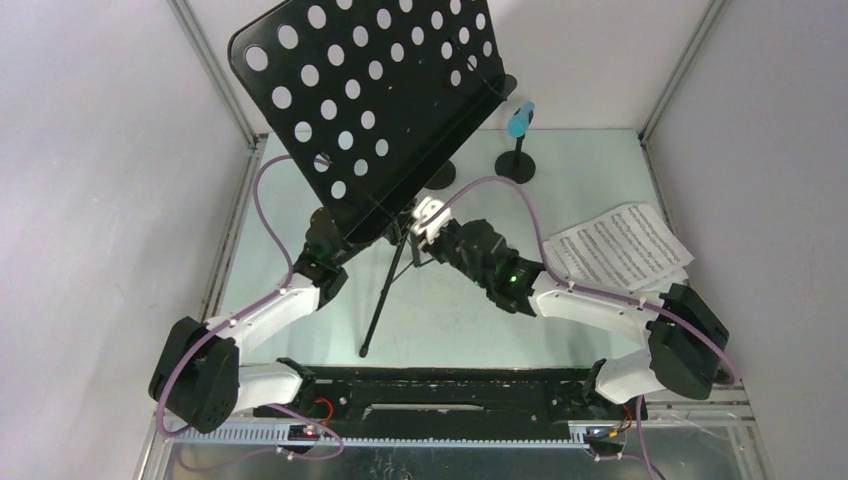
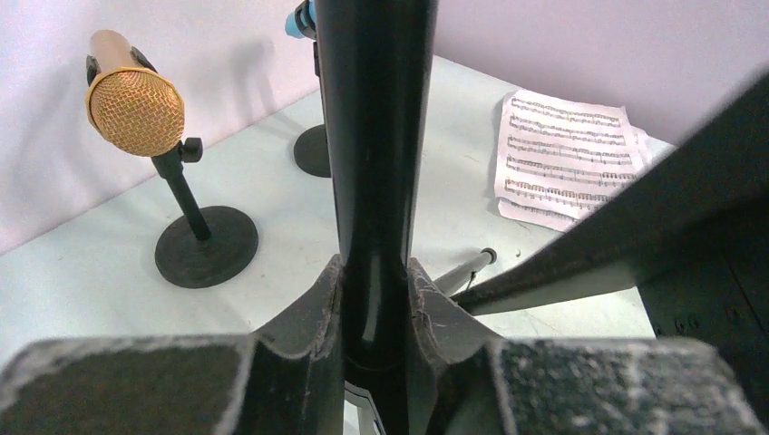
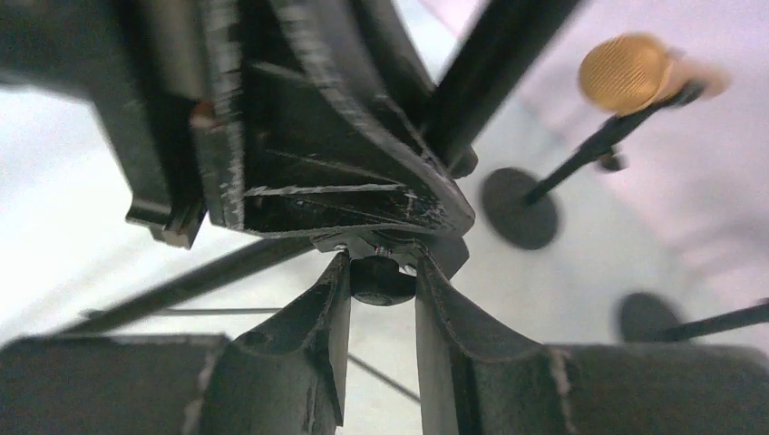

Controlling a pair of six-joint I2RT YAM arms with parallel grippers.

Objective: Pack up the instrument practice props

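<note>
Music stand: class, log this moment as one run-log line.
left end effector: shut on stand pole | right end effector: straddles knob under desk, grip unclear | sheet music: flat on table

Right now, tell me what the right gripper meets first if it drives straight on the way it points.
The small black knob under the music rack, which the right gripper straddles; the hinge bracket sits just behind, though depth is unclear.

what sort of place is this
Most likely a robot lab work cell: white panels in aluminium framing box in a pale table, a left arm and right arm are bolted at its near edge, and the music rack and sheet music look like props.
</note>
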